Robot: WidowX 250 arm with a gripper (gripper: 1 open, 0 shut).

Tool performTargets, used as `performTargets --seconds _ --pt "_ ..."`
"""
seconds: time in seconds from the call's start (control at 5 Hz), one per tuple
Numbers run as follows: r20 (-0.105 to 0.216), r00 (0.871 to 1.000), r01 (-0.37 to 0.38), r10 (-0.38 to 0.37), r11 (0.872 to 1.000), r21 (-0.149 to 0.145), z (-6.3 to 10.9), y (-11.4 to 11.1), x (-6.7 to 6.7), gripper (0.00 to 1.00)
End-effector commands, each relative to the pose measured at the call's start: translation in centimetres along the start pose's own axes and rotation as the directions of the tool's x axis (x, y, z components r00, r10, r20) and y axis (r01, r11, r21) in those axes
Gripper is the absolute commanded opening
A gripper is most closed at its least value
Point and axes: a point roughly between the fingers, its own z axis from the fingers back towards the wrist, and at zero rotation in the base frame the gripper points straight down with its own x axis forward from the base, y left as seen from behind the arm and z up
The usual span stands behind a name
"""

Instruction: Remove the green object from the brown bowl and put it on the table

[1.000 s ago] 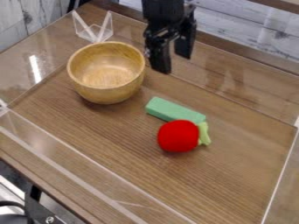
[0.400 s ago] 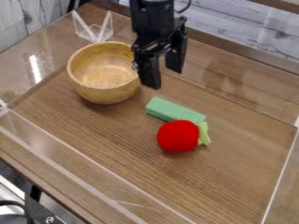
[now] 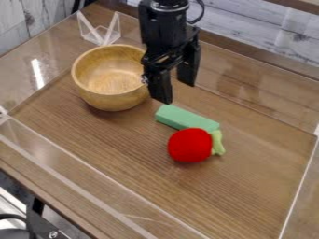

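The small flat light-green block [image 3: 187, 118] lies on the brown wood table [image 3: 93, 154], out beside the round light-brown wooden bowl [image 3: 103, 100], so the job looks done. The black metal gripper [image 3: 173, 88] hangs next to the bowl, its fingers let go and spread, maybe to stay clear. It has moved closer to the block; bowl and block have not moved.

On my table [image 3: 88, 159], the block [image 3: 187, 119] lies behind the fruit [image 3: 191, 145], and the bowl [image 3: 110, 82] sits further back, to the left.
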Motion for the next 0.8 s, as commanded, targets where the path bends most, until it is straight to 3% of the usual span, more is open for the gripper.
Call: performTargets --seconds 0.0,0.4,0.6 --pt "0.009 0.999 -0.044 0.045 0.995 -0.087 2.6 -0.9 0.4 1.0" --pt "0.003 0.982 -0.189 0.191 0.977 -0.1 1.8 -1.7 -2.3 1.0" --pt "-0.002 0.983 -0.182 0.182 0.979 -0.096 2.5 -2.1 -2.3 1.0"
